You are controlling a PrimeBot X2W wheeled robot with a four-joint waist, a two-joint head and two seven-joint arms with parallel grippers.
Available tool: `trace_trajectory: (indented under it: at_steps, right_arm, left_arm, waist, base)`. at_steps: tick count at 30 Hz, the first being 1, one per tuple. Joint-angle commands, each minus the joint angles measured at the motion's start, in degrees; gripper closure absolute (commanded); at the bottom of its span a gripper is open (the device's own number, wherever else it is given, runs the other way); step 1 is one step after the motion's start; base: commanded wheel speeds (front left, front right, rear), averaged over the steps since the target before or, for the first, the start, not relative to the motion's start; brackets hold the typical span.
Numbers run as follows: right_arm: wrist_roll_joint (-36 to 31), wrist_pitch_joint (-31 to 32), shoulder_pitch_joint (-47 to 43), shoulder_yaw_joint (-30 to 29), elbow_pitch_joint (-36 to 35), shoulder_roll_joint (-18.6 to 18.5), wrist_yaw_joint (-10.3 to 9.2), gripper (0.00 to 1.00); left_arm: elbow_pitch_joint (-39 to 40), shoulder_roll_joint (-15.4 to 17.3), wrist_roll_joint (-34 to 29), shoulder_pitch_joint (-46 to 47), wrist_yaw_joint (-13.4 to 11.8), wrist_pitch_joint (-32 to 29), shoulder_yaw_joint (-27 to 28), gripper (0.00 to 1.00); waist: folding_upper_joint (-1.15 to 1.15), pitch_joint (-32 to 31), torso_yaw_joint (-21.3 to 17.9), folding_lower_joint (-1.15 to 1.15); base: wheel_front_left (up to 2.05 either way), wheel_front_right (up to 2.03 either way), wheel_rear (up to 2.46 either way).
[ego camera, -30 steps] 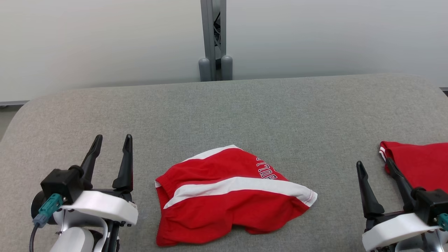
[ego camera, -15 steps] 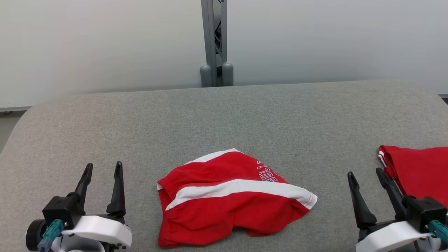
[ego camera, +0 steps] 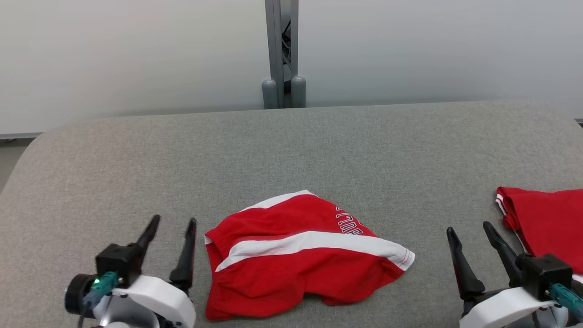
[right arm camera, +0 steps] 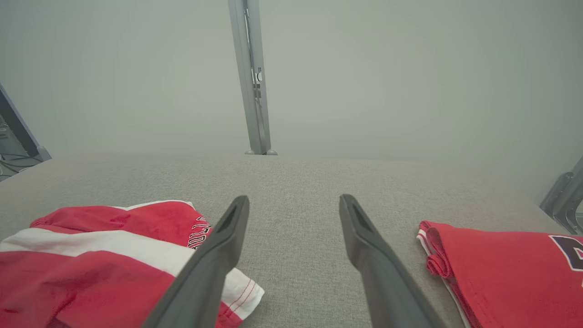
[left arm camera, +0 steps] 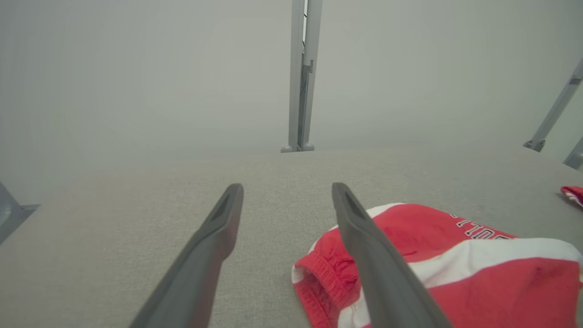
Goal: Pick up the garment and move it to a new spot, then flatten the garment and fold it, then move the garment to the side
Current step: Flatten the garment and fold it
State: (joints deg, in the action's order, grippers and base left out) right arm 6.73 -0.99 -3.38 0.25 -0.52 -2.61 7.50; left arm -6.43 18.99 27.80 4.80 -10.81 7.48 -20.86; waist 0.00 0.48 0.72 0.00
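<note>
Wall (ego camera: 136,54): pale and blank, runs behind the post.
Table (ego camera: 319,150): grey cloth-covered top with rounded far corners. The post stands at the middle of its far edge.
Post (ego camera: 282,45): grey upright on two round feet. All places below are given from it.
Garment (ego camera: 300,259): red shorts with a white stripe and dark lettering. Lies crumpled on the table, straight out from the post toward the robot, elastic waistband toward the post's left.
Second red piece (ego camera: 546,218): lies flatter, far to the post's right, partly cut off by the frame edge. Not touching the garment.
Left end effector (ego camera: 175,219): left of the post, on the robot's side. Fingers spread, nothing between them, not touching cloth.
Right end effector (ego camera: 468,227): right of the post, on the robot's side. Released and empty, bare table ahead of it.
Stage (judged): pick-up not yet begun.
Risk, layers: a pinch may take one layer only, because the folds hide which layer is which. The garment would then lift bunched and resist flattening.
Risk, wrong cloth: a right-arm reach straying further right of the post could snag the second red piece, which is the same colour.
Risk, table cover: fingers pressed low could catch the soft covering.
Count: table 1; post 1; garment 1; other red piece 1; end effectors 2; fingers 4.
</note>
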Motion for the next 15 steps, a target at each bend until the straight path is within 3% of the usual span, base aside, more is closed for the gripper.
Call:
trace_trajectory:
  at_steps: [1, 8, 15]
  right_arm:
    - [0.40, 0.57, 0.03, 0.13, 0.27, -0.32, -0.02, 0.00]
    - [2.62, 5.01, -1.04, 3.28, 1.67, -1.65, -0.02, 0.00]
    - [5.43, 8.43, -0.28, 7.07, 2.70, -5.40, -0.02, 0.00]
  left_arm:
    - [0.15, -0.08, 0.32, 0.55, 0.95, -1.45, -1.08, 0.00]
    - [-0.84, -0.68, 3.75, 1.14, 5.95, -11.32, -6.46, 0.00]
    - [1.42, 0.50, 6.86, 1.28, 6.94, -18.49, -7.14, 0.00]
  waist:
    - [0.00, 0.41, -0.33, 0.00]
    - [0.00, 2.45, -1.15, 0.00]
    - [0.00, 5.22, -1.41, 0.00]
  base:
    - [0.00, 0.00, 0.00]
    - [0.00, 0.00, 0.00]
    - [0.00, 0.00, 0.00]
